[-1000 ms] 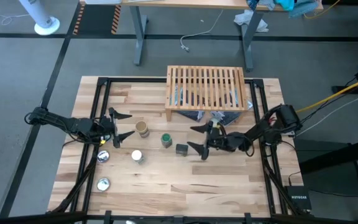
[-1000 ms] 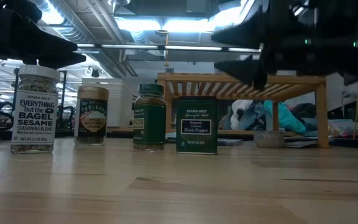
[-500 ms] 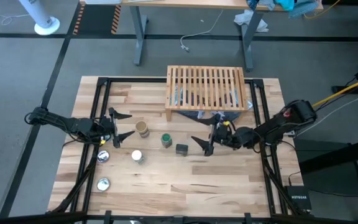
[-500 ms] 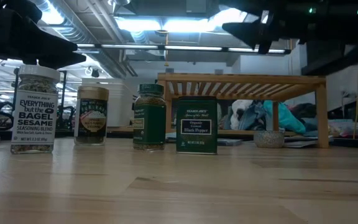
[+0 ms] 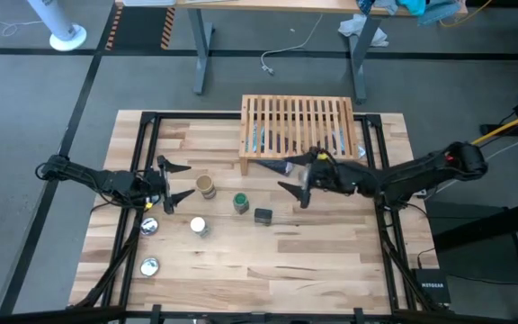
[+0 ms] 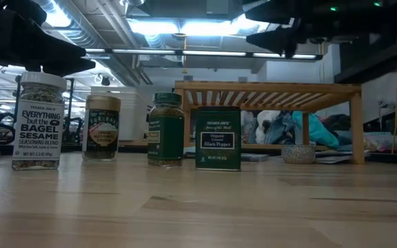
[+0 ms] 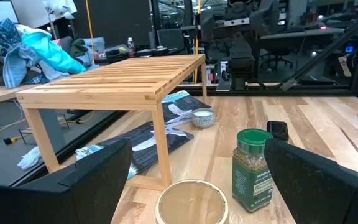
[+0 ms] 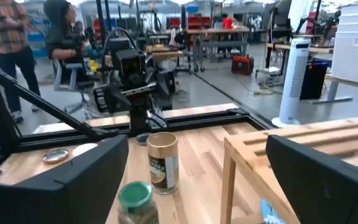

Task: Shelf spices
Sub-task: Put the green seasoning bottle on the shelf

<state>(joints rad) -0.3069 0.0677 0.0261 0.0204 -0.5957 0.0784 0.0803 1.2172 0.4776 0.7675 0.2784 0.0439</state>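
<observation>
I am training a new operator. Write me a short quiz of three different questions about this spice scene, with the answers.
1. True or false: the green-lidded jar already stands on the shelf.
2. Which container lies nearest the right gripper? A) clear white-capped jar B) dark tin C) tan-brown jar
3. Fill in: the left gripper is open beside the ____ jar.

Key: 1 false, all four containers stand on the table. 2 B. 3 tan-brown.

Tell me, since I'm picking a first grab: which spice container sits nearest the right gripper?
The dark squarish tin, the rightmost of the four, closest to the right gripper.
</observation>
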